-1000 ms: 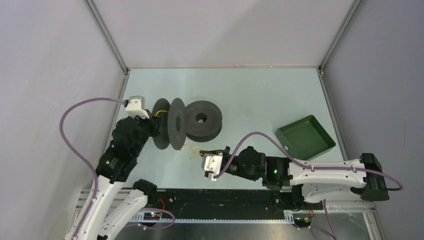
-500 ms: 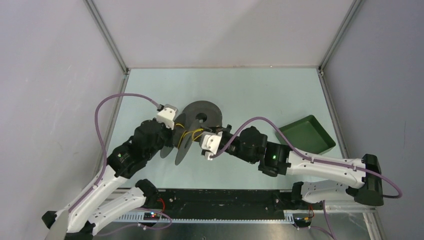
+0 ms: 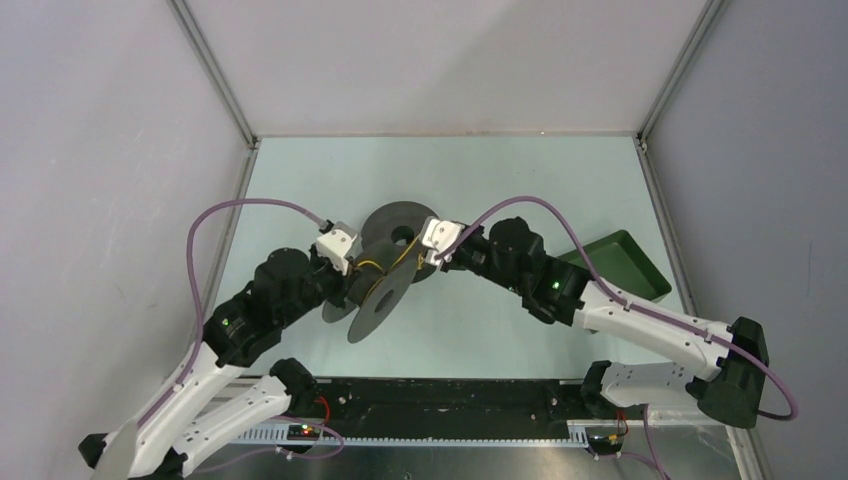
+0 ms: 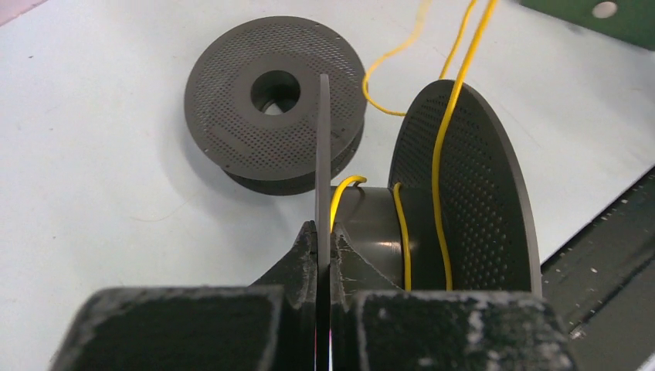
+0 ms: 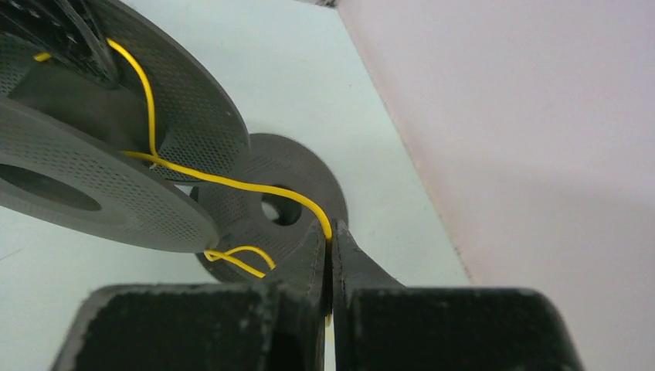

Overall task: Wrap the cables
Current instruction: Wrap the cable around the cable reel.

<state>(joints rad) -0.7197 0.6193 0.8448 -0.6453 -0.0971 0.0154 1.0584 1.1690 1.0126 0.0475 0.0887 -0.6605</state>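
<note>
My left gripper (image 3: 352, 286) is shut on the thin near flange (image 4: 322, 147) of a dark grey spool (image 3: 380, 296) and holds it on edge. The yellow cable (image 4: 439, 154) lies in a few turns round that spool's hub and crosses over its far flange. My right gripper (image 3: 414, 262) is shut on the yellow cable (image 5: 232, 184), pinched at its fingertips (image 5: 330, 236) just right of the held spool. A loose yellow loop (image 5: 235, 259) hangs below. A red cable is in view at the near edge, by the arms' bases.
A second dark grey spool (image 3: 402, 232) lies flat on the table just behind the held one; it also shows in the left wrist view (image 4: 266, 100). A green tray (image 3: 651, 276) sits at the right, partly behind my right arm. Grey walls stand on all sides.
My right gripper has swung from the near side of the table to beside the flat spool, drawing the yellow cable with it. My left arm has carried the spool rightward and turned it.
</note>
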